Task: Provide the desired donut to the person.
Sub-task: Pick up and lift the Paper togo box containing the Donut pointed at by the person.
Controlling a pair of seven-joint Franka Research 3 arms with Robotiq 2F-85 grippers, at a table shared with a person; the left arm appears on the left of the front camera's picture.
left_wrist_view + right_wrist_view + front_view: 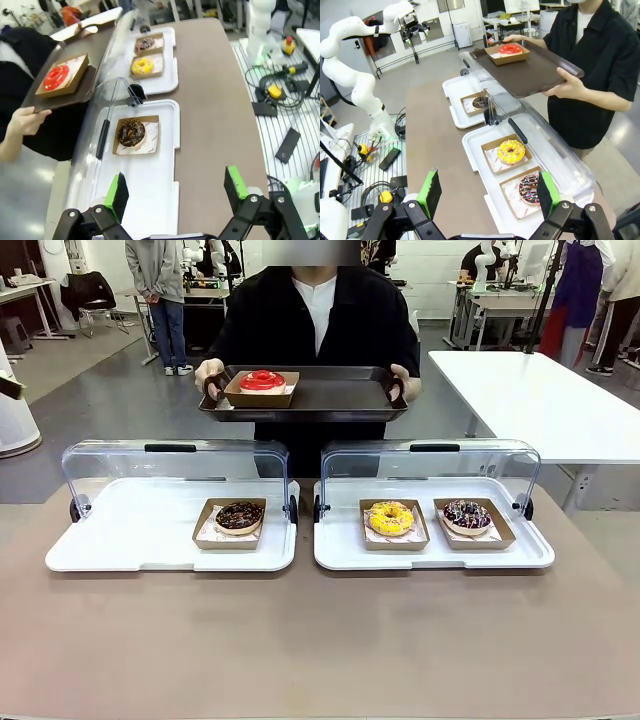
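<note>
Nearby, brown table (320,640); beyond, person (350,325), grey floor (120,410), white table (540,400).

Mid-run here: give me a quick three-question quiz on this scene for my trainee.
1. True or false: the red donut is on the dark tray held by the person.
2. How many donuts lie in the right white tray? A one, B two, C three.
3. Fill in: the left gripper and right gripper both stand ____.
Key: 1 true; 2 B, the yellow donut and the sprinkled chocolate donut; 3 open.
</note>
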